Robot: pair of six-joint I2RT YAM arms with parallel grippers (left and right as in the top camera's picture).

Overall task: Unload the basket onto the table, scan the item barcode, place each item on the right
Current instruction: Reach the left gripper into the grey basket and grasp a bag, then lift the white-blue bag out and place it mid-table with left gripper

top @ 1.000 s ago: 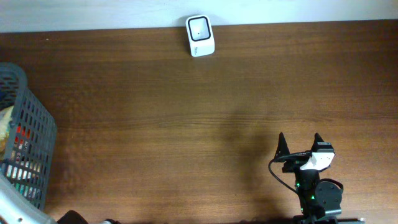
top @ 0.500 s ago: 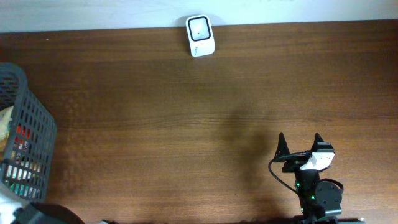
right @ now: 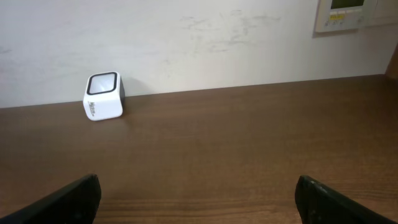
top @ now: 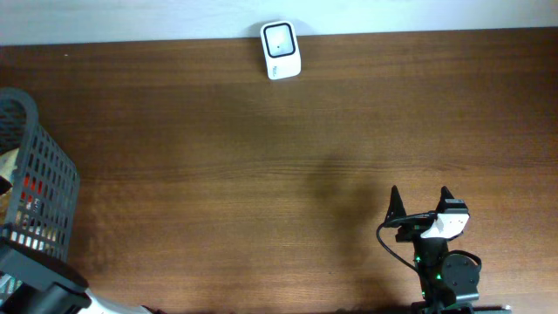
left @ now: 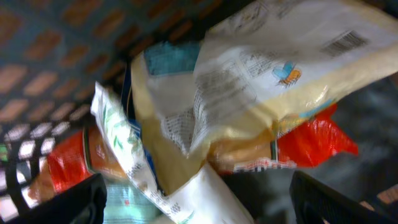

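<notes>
While the left end effector (left: 199, 208) hung with fingers apart over the crumpled packets (left: 267, 81) inside the grey basket (top: 39, 187) at the frame's left edge, the right end effector (top: 420, 202) rested spread wide at lower right. The white scanner (top: 280, 50) sat top centre on the surface (top: 218, 157).

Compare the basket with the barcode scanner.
The basket is dark grey open mesh; the barcode scanner is a white block with a dark window. The basket is far larger than the scanner. The basket stands at the left edge of the table and holds packaged goods; the scanner stands at the far edge by the wall. Both rest on that wooden table.
</notes>
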